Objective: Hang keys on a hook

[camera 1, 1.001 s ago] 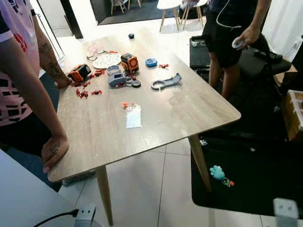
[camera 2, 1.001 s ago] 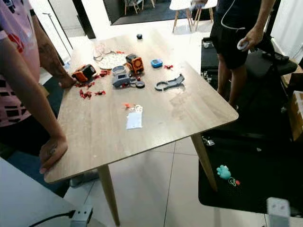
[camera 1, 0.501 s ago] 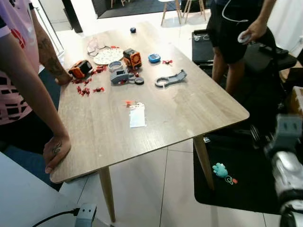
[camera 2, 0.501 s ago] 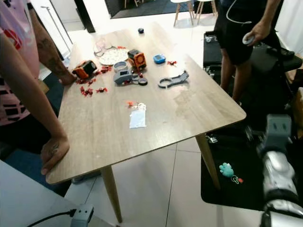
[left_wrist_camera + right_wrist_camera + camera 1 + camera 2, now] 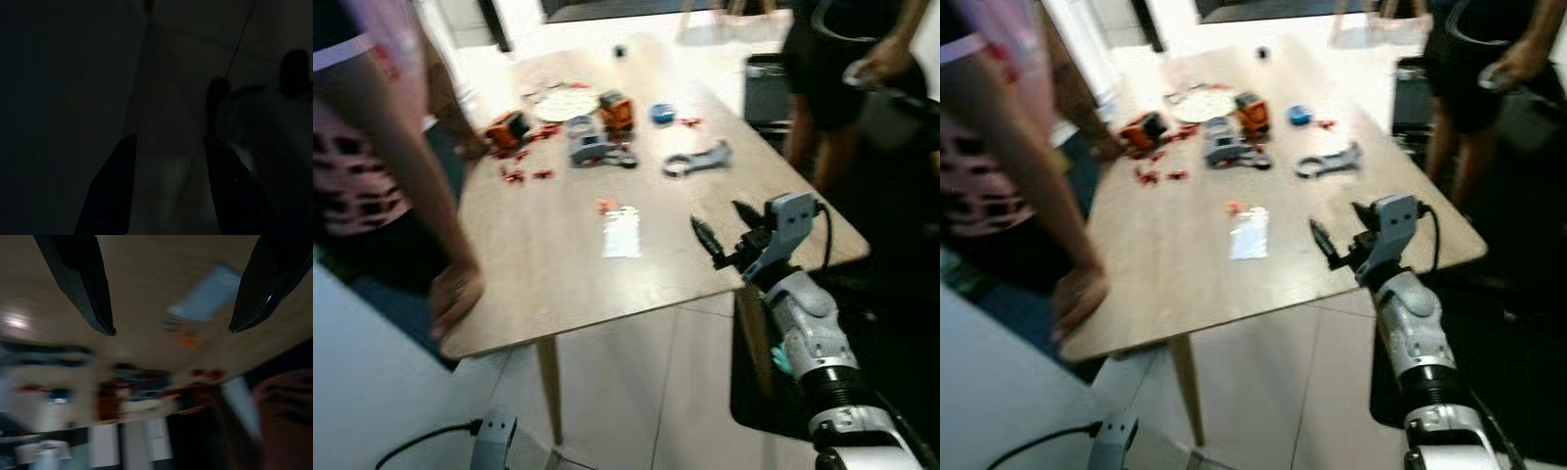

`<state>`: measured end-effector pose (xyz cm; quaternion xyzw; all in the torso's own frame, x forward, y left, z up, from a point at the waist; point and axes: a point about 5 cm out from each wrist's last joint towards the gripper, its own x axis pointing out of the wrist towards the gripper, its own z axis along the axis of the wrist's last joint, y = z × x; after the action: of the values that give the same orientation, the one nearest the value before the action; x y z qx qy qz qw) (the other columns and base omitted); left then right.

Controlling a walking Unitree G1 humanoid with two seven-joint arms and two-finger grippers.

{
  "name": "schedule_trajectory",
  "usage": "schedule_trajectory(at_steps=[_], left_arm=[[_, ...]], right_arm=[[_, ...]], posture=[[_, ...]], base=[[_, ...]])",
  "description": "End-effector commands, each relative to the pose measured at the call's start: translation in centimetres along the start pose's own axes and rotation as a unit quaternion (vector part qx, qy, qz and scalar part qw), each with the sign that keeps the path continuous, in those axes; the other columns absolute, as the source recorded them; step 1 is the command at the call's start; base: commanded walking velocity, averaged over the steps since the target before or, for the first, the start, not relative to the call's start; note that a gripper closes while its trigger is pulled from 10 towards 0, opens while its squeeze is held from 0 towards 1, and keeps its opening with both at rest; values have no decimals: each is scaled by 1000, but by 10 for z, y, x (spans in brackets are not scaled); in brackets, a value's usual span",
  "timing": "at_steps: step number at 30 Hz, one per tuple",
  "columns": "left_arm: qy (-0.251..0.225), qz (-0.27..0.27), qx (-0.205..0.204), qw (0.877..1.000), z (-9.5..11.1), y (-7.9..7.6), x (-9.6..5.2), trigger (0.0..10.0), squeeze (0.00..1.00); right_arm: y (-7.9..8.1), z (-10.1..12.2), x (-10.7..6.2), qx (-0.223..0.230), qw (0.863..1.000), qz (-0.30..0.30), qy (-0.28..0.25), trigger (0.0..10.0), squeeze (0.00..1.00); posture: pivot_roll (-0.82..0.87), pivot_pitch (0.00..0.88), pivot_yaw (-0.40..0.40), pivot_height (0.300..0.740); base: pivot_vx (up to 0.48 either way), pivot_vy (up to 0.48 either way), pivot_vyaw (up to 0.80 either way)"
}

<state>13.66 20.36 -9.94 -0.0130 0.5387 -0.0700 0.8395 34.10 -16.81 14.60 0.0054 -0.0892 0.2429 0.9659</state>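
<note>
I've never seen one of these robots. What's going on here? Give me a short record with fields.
Setting: wooden table in a tiled room
Right gripper: raised over the table's near edge, fingers open, empty
Left gripper: hanging idle in the dark, fingers apart
Nearest item: white card with keys on the table
Clutter: orange and grey parts at the far end
People: one leaning on the table, one standing beyond

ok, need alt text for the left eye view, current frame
The robot's right gripper, fingers open, reaches over the near right edge of a wooden table, toward a small white card with keys lying mid-table. Orange and grey parts clutter the far end; one person leans a hand on the left edge, another stands far right. The image is motion-blurred.
</note>
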Motion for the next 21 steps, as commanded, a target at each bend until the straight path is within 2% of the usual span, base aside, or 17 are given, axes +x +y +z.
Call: schedule_trajectory(at_steps=[1, 4, 8, 9, 14, 16, 18, 21], left_arm=[[10, 1, 13, 1000, -2, 3, -1, 10000, 0], [10, -1, 17, 1000, -1, 2, -1, 10000, 0], [9, -3, 16, 1000, -1, 2, -1, 10000, 0], [9, -5, 15, 1000, -2, 1, -1, 10000, 0], [12, -6, 16, 1000, -5, 0, -1, 10000, 0], [14, -6, 16, 1000, -7, 0, -1, 10000, 0], [14, -7, 16, 1000, -7, 0, -1, 10000, 0], [16, -7, 17, 1000, -10, 0, -1, 10000, 0]], right_arm=[[9, -9, 2, 6, 1000, 12, 17, 10000, 0], [17, -13, 2, 10, 999, 25, 34, 10000, 0], [18, -12, 1, 11, 999, 26, 38, 10000, 0], [8, -12, 1, -22, 998, 3, 57, 10000, 0], [-17, -16, 1, -82, 988, -68, 108, 10000, 0], [-27, -16, 1, -82, 984, -104, 118, 10000, 0], [-30, -15, 2, -81, 982, -118, 122, 10000, 0], [-25, -16, 7, -66, 985, -104, 123, 10000, 0]], posture=[[-152, 48, 166, 740], [-152, 48, 166, 740], [-152, 52, 171, 740], [-154, 60, 169, 740], [-159, 72, 167, 740], [-159, 72, 167, 740], [-159, 83, 167, 740], [-160, 90, 170, 740]], base=[[0, 0, 0], [0, 0, 0], [0, 0, 0], [0, 0, 0], [0, 0, 0], [0, 0, 0], [0, 0, 0], [0, 0, 0]])
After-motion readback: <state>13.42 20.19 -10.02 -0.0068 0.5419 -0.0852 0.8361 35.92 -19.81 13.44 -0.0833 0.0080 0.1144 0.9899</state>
